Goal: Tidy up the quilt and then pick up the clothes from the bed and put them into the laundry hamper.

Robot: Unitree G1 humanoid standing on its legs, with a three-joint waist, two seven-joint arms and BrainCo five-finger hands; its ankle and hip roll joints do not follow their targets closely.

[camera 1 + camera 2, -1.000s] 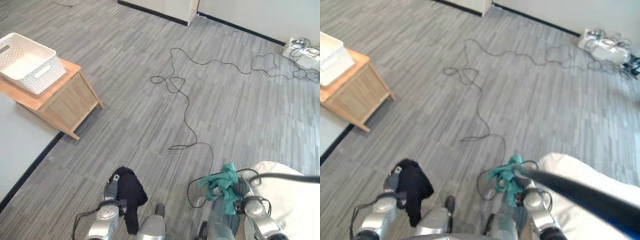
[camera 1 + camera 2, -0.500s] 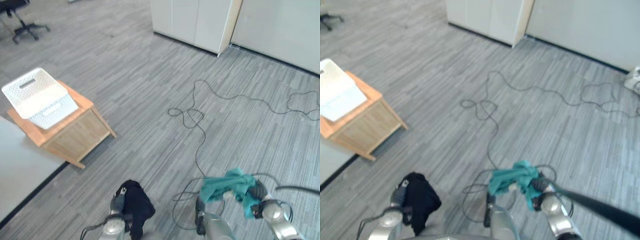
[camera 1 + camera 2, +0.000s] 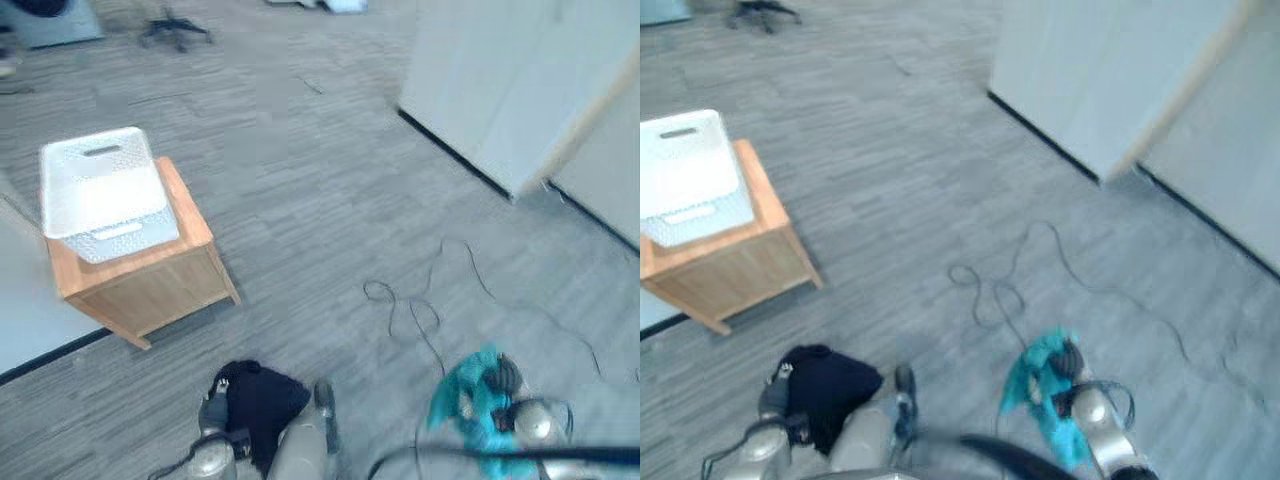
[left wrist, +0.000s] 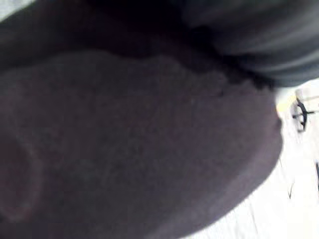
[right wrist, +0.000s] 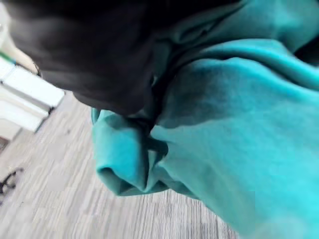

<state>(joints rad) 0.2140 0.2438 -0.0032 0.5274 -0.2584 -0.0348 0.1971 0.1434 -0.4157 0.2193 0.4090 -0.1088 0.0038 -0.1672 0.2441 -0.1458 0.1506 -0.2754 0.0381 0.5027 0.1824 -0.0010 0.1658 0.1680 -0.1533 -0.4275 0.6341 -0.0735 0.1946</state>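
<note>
The grey wood-plank floor (image 3: 300,200) spreads across the whole scene, with pale cabinet panels on a dark plinth (image 3: 500,90) standing at two o'clock. A pale flat surface with a dark edge (image 3: 25,320) shows at nine o'clock, just beside the low light-wood side table (image 3: 150,280) at ten o'clock. On that table sits the white perforated plastic laundry hamper (image 3: 100,195), its opening upward and its rim covering most of the tabletop. A thin dark cable (image 3: 420,310) loops over the floor at four o'clock. At eleven o'clock, far off, stands a dark office chair base (image 3: 172,28).

At seven o'clock a crumpled black garment (image 3: 258,400) drapes over the left hand (image 3: 213,412), well apart from the hamper. In the left wrist view the dark cloth (image 4: 139,149) covers almost everything, so I cannot tell how the fingers of this hand are set.

At five o'clock a bunched teal garment (image 3: 1040,385) hangs from the right hand (image 3: 1072,392), also well away from the hamper. In the right wrist view the teal fabric (image 5: 224,124) is gathered in folds against the dark hand cover (image 5: 84,50), and the fingers seem closed on the cloth, buried in its folds.
</note>
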